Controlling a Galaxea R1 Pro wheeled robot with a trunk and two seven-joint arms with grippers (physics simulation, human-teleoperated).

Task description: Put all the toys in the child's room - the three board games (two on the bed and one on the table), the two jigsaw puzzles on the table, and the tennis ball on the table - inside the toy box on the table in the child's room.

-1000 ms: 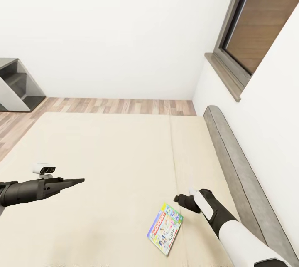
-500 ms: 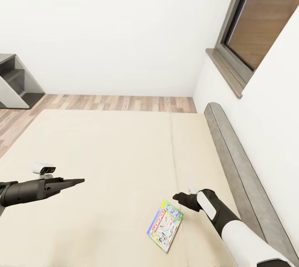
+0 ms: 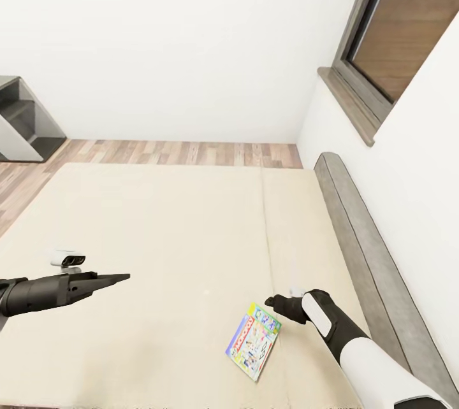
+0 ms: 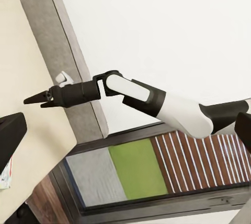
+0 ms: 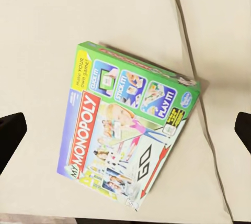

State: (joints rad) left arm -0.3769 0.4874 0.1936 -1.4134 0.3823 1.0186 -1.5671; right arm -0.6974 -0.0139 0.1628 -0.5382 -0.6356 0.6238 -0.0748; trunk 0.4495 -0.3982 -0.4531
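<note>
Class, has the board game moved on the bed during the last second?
No. The board game keeps its spot left of the bed's seam; the slight shift is the camera's.

A bedroom in a home is indicated — a wide cream bed (image 3: 178, 250) with grey padded headboard (image 3: 363, 250), wood-plank floor (image 3: 172, 153), white walls, a framed window (image 3: 382, 39).
</note>
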